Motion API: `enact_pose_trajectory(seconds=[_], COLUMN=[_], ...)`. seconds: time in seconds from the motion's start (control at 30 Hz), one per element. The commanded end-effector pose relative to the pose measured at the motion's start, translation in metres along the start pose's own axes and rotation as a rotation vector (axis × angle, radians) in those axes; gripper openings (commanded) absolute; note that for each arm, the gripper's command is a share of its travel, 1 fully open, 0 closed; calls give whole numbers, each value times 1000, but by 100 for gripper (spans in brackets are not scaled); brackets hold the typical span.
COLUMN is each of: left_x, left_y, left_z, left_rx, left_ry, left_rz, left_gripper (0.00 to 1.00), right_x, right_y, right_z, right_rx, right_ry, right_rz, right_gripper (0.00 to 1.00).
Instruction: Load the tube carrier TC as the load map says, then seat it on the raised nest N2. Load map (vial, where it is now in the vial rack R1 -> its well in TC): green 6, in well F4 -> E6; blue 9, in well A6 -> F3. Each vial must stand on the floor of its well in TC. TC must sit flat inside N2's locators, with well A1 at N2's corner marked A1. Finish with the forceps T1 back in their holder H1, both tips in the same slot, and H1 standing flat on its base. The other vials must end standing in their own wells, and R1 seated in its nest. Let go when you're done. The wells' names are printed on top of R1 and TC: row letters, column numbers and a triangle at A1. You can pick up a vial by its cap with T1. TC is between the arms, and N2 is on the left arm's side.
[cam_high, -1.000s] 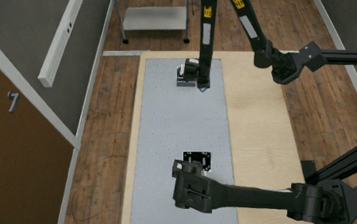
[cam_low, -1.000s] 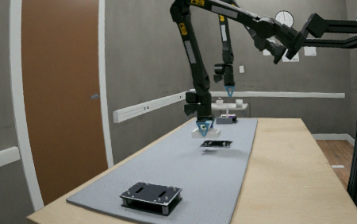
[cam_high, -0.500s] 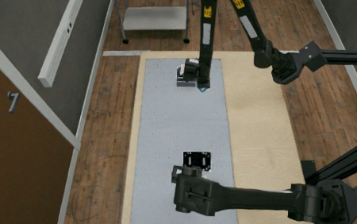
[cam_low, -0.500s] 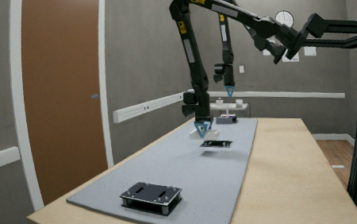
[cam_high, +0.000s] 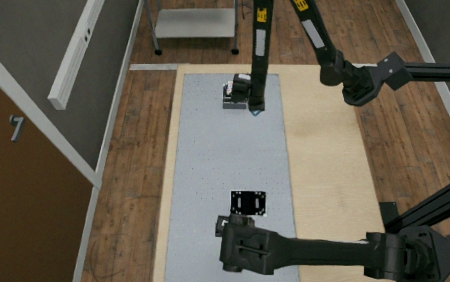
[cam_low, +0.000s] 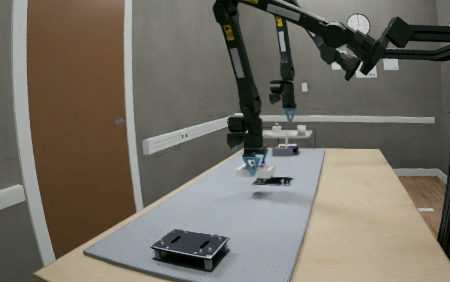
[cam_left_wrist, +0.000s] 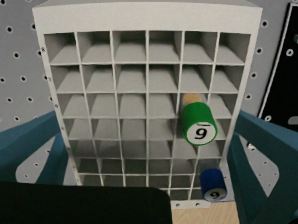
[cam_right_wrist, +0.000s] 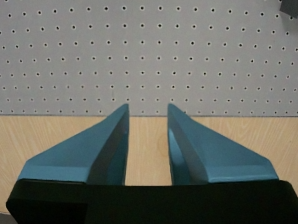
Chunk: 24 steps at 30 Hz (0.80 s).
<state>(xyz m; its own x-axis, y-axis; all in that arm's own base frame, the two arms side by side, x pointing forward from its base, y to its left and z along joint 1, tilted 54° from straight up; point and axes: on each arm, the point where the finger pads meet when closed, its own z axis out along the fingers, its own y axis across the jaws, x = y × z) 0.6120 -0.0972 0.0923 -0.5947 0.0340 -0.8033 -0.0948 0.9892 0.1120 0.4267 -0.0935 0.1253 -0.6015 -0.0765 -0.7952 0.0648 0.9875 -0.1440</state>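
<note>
The left gripper (cam_low: 253, 166) (cam_left_wrist: 147, 114) is clenched on TC (cam_low: 256, 171) (cam_left_wrist: 147, 17), its blue fingers at the 9 and 3 o'clock sides in the left wrist view. TC hangs over the grey mat (cam_high: 225, 150) (cam_low: 225, 215) (cam_left_wrist: 20, 65) (cam_right_wrist: 150, 50). Its open wells face the left wrist camera, and two vials stand in them: green 6 (cam_left_wrist: 199, 122), just off centre toward 2 o'clock in the fifth column from the 9 o'clock side, and blue 9 (cam_left_wrist: 213, 185), at the 5 o'clock corner in the last column. I cannot read the well names there. TC is off the raised nest N2 (cam_low: 191, 247), which sits toward 7 o'clock from it in the exterior view. A second black plate (cam_high: 248, 202) (cam_low: 273, 181) (cam_left_wrist: 286, 80) lies toward 4 o'clock from TC in that same view. The right gripper (cam_low: 290, 120) (cam_right_wrist: 148, 113) grasps nothing, its tips parted by a narrow gap above the mat. Near it, toward 10 o'clock in the top view, is a grey block (cam_high: 234, 105) (cam_low: 285, 152) with something pale on it, too small to make out.

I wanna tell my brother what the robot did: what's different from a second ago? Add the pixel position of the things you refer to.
The left gripper (cam_low: 253, 165) (cam_left_wrist: 147, 114) and the white tube carrier (cam_low: 269, 172) (cam_left_wrist: 145, 17) in it slid a little away from the black plate (cam_high: 248, 196) (cam_low: 279, 181) (cam_left_wrist: 285, 85). I see no new grab or letting go. The right gripper (cam_high: 256, 113) (cam_low: 290, 116) (cam_right_wrist: 148, 113) stayed put.
</note>
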Motion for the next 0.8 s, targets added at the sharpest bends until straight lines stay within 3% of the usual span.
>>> enact_pose_trajectory(seconds=[0.0, 0.07, 0.17, 0.6, 0.63, 0.77], left_x=[-8, 6, -8, -9, 6, -10], left_y=[6, -3, 15, 31, 19, 41], left_z=[-8, -2, -7, -8, -1, -7], left_rx=[3, 13, 0, 1, 15, -1], left_ry=[-21, 5, -21, -21, 7, -21], left_rz=[6, 25, 4, 7, 28, 6], left_gripper=[0, 0, 0, 0, 0, 0], right_x=[-2, -2, -2, -2, -2, -2], right_y=[-1, -1, -1, -1, -1, -1], right_z=[-1, -1, -1, -1, -1, -1], right_rx=[2, 2, 2, 2, 2, 2], right_ry=[-7, -7, -7, -7, -7, -7], right_rz=[7, 7, 7, 7, 7, 7], right_gripper=[24, 24, 24, 24, 24, 24])
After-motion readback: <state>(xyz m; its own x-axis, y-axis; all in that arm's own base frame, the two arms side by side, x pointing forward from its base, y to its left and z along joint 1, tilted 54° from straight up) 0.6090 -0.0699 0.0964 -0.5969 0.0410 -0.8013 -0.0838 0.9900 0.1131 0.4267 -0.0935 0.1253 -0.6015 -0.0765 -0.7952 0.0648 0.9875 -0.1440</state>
